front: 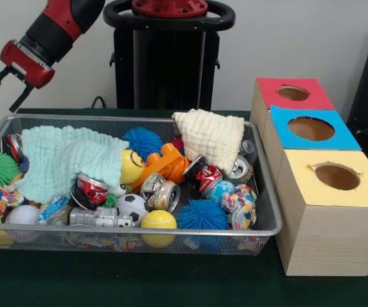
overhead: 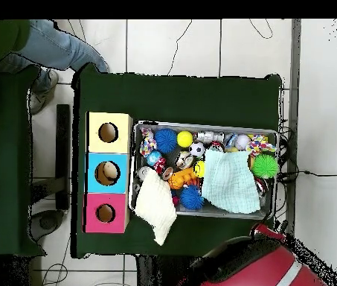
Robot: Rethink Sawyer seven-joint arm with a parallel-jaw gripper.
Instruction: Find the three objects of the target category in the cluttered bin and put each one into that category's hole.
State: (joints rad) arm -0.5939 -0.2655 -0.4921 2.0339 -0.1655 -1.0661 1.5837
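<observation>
We're starting at the near edge of the wire bin (front: 126, 228), seen from the front. The brief isn't naming the category, so we're judging candidates.

Right against the near mesh we're seeing a yellow ball (front: 158, 220), with a soccer ball (front: 131, 206) just left of it and a blue spiky ball (front: 202, 214) just right. The smooth balls are likely light and hard, and they'll probably roll away under a pinch, so we're favouring a grip straight across the widest part. The spiky one looks soft and forgiving.

Moving back, a crushed red can (front: 92, 189) is peeking from under the mint cloth (front: 62, 157), and a silver can (front: 166, 196) is lying mid-bin. These look thin, dented and slick, so across the flattened sides seems best. Farther right, a cream cloth (front: 213, 137) is draping over the far rim.

Right of the bin, the boxes are running back in a row: yellow box (front: 328, 224), blue box (front: 286, 118), red box (front: 270, 86).

At the far left, the gripper (front: 6, 91) is hanging low just behind the bin's corner, claw spread wide and carrying nothing.
</observation>
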